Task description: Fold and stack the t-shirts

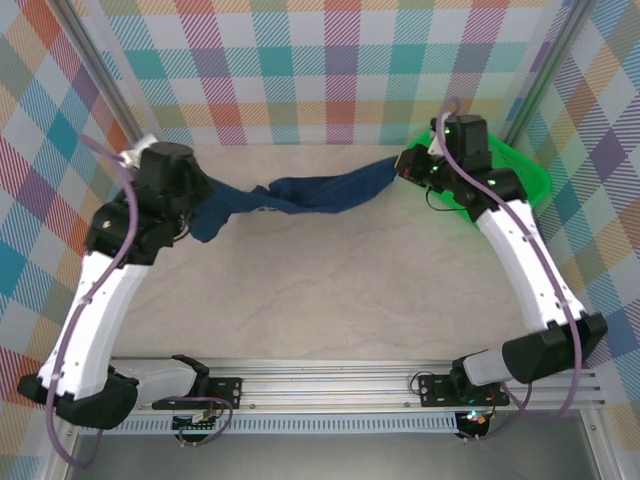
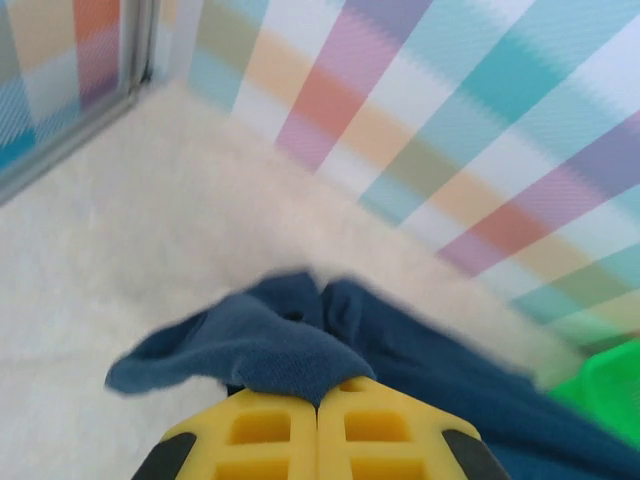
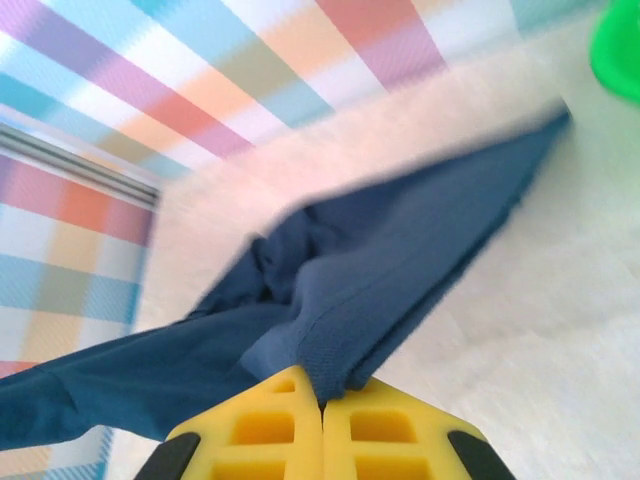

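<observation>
One dark navy t-shirt (image 1: 320, 195), bunched into a loose rope and strung across the far part of the pale surface (image 1: 330, 300), sagging in the middle rather than laid flat. No fold made yet and no stack begun, by the look of it; spreading, folding and placing all left to do. Only a sliver of white print on show.

Left claw (image 1: 197, 205) closed tight on one end of the cloth, yellow fingers (image 2: 265, 440) pressed together in the left wrist view, a blue wad bulging just ahead of them. Right claw (image 1: 407, 167) likewise pinched shut on the other end, fabric fanning away from its tips in the right wrist view.

Left arm rising from its near-left base, elbow bowed outward, wrist turned in toward the middle. Right arm mirrored, stretched toward the far right, wrist just beside a green basket (image 1: 535, 180). Claws well apart, at about the same depth. Hard to tell whether the low middle of the cloth touches the surface.
</observation>
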Controlling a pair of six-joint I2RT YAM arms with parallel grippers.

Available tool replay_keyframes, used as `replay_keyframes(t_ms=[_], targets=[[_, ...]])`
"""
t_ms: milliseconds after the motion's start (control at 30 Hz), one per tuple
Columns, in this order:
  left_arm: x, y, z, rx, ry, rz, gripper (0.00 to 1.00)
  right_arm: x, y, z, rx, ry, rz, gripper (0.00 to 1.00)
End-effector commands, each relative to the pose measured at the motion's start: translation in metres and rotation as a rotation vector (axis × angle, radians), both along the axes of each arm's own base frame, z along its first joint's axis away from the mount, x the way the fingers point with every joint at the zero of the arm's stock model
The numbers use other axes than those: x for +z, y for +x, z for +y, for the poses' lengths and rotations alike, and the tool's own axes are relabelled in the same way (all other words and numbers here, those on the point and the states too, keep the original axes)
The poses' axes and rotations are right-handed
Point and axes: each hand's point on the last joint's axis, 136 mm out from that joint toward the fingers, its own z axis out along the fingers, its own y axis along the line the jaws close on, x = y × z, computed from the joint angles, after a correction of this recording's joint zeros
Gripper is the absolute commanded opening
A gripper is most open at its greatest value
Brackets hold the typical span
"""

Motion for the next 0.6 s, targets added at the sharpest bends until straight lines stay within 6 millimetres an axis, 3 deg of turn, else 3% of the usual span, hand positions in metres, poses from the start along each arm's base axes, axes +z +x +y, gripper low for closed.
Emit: replay_keyframes(t_ms=[0,133,267,333,400,500,567], targets=[[0.08,-0.027,0.027,0.032,0.063,-0.24,0.0,0.07,-0.028,0.006,0.093,0.049,-0.21,0.0],[0.155,-0.056,0.032,-0.015,0.039,-0.468,0.0,0.129,-0.069,0.0,0.128,0.122,-0.365,0.0],[0.211,-0.057,0.028,-0.04,0.059,-0.589,0.0,0.159,-0.087,-0.002,0.137,0.182,-0.412,0.0],[0.224,-0.034,0.019,-0.044,0.098,-0.588,0.0,0.161,-0.08,0.0,0.128,0.205,-0.385,0.0],[0.22,0.001,0.011,-0.039,0.122,-0.543,0.0,0.155,-0.065,0.008,0.134,0.227,-0.34,0.0],[0.192,0.074,0.007,-0.067,0.065,-0.46,0.0,0.136,-0.029,0.022,0.131,0.266,-0.254,0.0],[0.169,0.115,0.02,-0.057,0.011,-0.416,0.0,0.126,-0.007,0.031,0.128,0.288,-0.215,0.0]])
